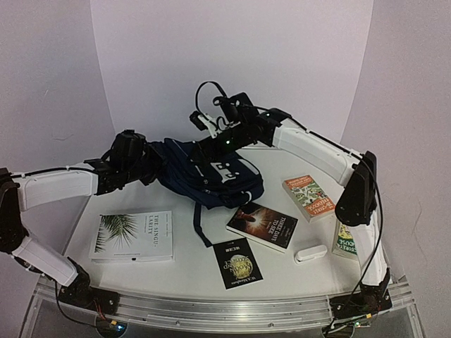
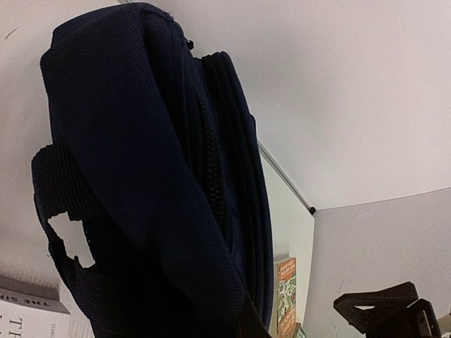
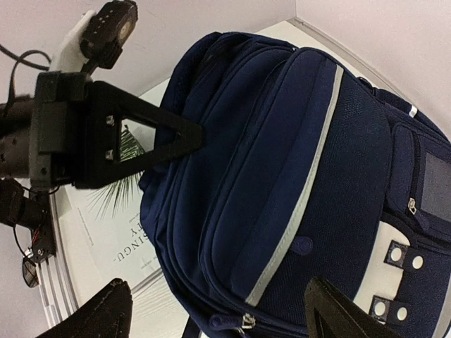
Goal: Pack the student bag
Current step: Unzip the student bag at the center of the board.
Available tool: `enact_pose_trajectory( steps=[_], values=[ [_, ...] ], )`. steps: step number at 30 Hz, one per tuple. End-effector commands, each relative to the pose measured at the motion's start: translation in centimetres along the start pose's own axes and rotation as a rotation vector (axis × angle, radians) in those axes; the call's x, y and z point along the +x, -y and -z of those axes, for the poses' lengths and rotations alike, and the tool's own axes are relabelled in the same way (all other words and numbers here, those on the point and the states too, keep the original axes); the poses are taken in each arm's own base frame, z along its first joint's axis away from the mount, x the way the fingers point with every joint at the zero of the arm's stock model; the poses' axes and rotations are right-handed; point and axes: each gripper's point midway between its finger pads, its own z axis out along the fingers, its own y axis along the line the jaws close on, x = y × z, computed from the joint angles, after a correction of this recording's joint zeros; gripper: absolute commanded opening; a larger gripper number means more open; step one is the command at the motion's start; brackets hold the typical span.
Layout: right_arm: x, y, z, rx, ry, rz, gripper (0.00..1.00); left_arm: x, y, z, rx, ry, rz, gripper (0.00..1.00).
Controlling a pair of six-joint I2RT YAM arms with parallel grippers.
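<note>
Only the top view showed the spread on the bench (image 1: 183, 278): a white book (image 1: 134, 237) at front left, a dark book (image 1: 262, 226) and a small black book (image 1: 237, 263) in the middle, and an orange book (image 1: 308, 197) to the right. The bag (image 1: 211, 176) lay behind them at the back centre.

The right wrist view showed the bag's front closest, with its grey stripe (image 3: 303, 190), white buckle patches (image 3: 402, 267) and grey label (image 3: 437, 183). It also showed the left gripper (image 3: 196, 132) clamped on the bag's top edge.

The left wrist view was mostly filled by navy fabric, zips and a strap loop (image 2: 63, 204).

The bag sat between the two arms, held at its left end by the left gripper. The right gripper (image 3: 216, 292) hung over its front with the fingers wide apart. Whether they touched the fabric could not be told.

The bench was white with a metal rail along its near edge. A plain pale wall (image 1: 176, 56) curved around it.
</note>
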Motion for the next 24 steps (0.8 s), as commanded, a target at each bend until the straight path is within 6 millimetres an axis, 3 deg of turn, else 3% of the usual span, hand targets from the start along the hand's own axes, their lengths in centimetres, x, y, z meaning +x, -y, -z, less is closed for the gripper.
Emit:
enact_pose_trajectory(
  steps=[1,10,13,19,20,23,24],
  values=[
    [0.2,0.4,-2.3,0.078,-0.004,-0.014,0.83,-1.1,5.9,0.8,0.197,0.066,-0.009,0.03],
    [3.4,3.0,-5.0,0.2,-0.077,-0.063,0.77,-0.5,6.8,0.9,0.215,0.06,-0.036,0.03],
    [4.2,3.5,-5.3,0.219,-0.098,-0.045,0.63,-0.6,6.7,1.1,0.212,0.063,-0.041,0.04],
    [4.0,3.9,-4.5,0.254,-0.106,0.036,0.11,-0.7,6.2,1.6,0.185,0.069,-0.062,0.08],
    [3.8,3.9,-4.2,0.259,-0.102,0.05,0.02,-0.8,6.1,1.8,0.179,0.071,-0.071,0.12],
    [3.0,3.9,-3.0,0.276,-0.091,0.109,0.0,-1.3,5.4,2.7,0.141,0.09,-0.104,0.31],
    [2.8,3.7,-2.7,0.272,-0.089,0.128,0.0,-1.7,5.4,3.4,0.134,0.104,-0.112,0.42]
  ],
)
